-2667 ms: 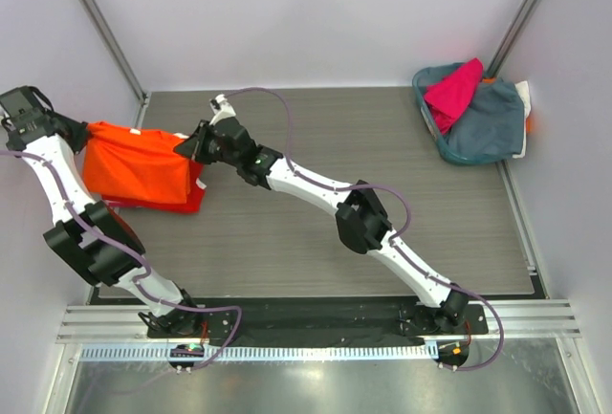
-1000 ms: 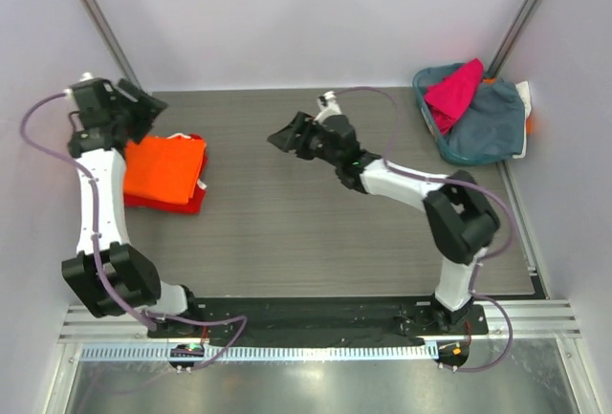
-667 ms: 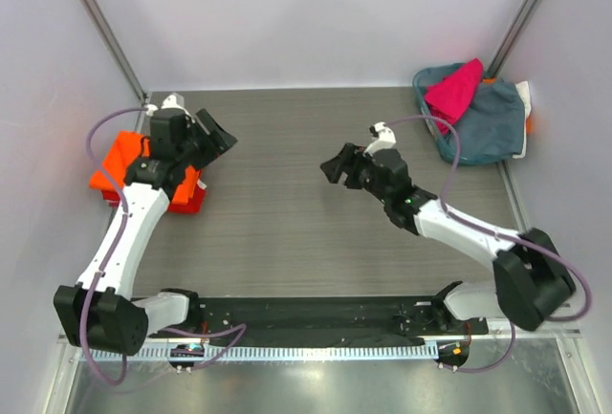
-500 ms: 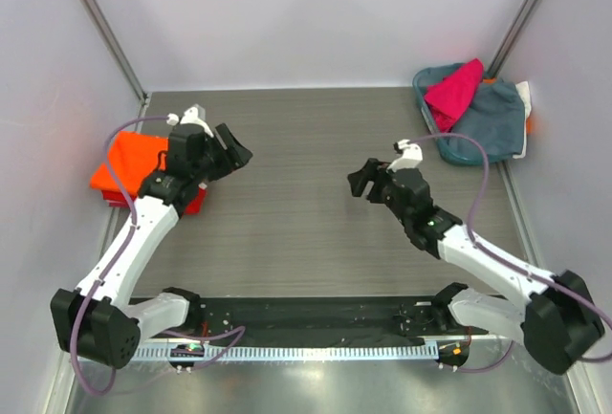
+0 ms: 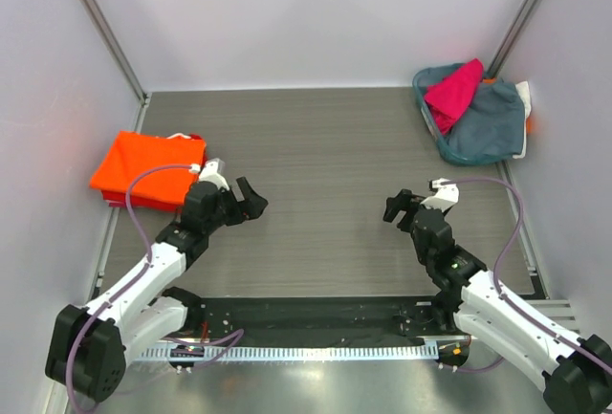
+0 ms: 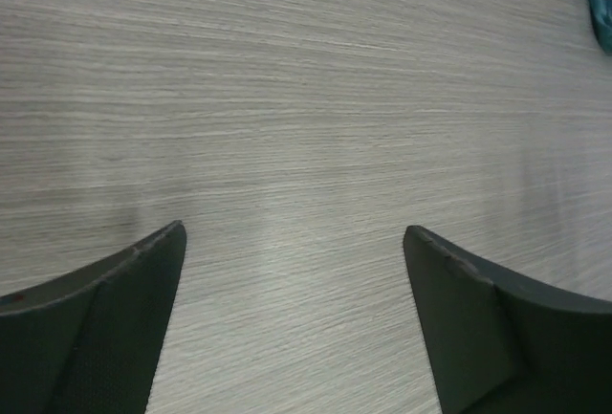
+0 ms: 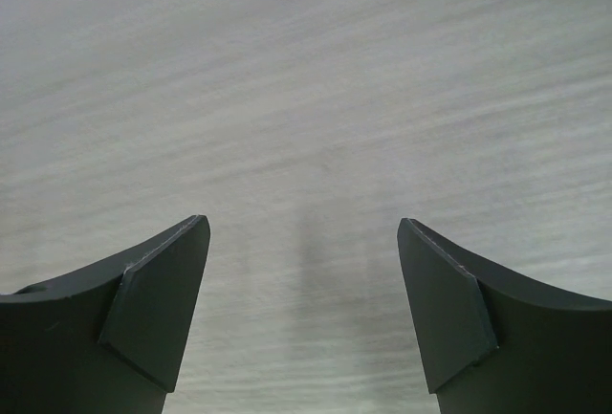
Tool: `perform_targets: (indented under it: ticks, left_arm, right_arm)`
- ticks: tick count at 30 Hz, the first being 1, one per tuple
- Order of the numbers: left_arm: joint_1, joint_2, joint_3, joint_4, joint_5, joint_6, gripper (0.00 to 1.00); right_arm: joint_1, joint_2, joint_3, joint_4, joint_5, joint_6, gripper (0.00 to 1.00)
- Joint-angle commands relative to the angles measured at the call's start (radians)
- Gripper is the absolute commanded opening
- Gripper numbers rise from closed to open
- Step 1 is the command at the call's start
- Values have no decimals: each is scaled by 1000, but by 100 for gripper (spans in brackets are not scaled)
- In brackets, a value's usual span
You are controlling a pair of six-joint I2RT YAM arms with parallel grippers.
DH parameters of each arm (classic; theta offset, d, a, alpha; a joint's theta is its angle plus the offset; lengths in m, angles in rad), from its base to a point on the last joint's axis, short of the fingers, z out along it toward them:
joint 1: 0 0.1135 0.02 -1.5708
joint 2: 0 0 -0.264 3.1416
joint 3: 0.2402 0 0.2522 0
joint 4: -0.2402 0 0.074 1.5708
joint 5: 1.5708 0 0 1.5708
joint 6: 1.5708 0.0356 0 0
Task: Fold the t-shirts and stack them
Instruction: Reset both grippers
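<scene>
Magenta, soft and limp, a shirt is being cradled in the basket far right, likely best pinched at its raised edge, while the left tool and right tool are being held spread, empty, above the desk.

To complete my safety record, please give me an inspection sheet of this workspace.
Surface: grey wood-grain table, bare in the middle.
Job's things: folded orange shirt on red shirt, far left; magenta shirt in the basket, far right.
Clutter: grey-blue cloth, also in the basket.
Tools: left tool and right tool open, empty, over bare table.
Cables: purple cables loop along both arms.
Surroundings: pale walls, metal corner posts.
</scene>
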Motion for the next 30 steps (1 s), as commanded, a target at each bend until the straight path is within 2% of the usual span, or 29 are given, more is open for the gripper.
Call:
perform_targets:
  ticks: [1, 5, 10, 14, 19, 23, 27, 30]
  left_arm:
    - [-4, -25, -49, 153, 32, 54, 98]
    - [-6, -120, -121, 134, -25, 116, 100]
    - [-6, -261, -167, 140, -53, 116, 100]
    - [-6, -305, -163, 49, -125, 97, 100]
    - [-6, -335, -178, 48, -174, 79, 100]
    - [-6, -325, -176, -13, -358, 7, 100]
    - [-6, -314, -178, -12, -354, -1, 100]
    - [-6, -306, -183, -4, -352, -6, 100]
  right_arm:
    - [-1, -9, -3, -13, 24, 33, 86]
    - [-1, -21, -27, -4, 38, 43, 86]
    - [-2, -26, -39, 18, 53, 48, 86]
    - [-1, -29, -39, 18, 50, 51, 86]
    - [-1, -53, -50, 18, 48, 53, 86]
    - [-1, -76, -58, 13, 44, 56, 86]
    - [-1, -101, -64, -2, 65, 92, 81]
    - [-1, -139, -69, -13, 94, 93, 85]
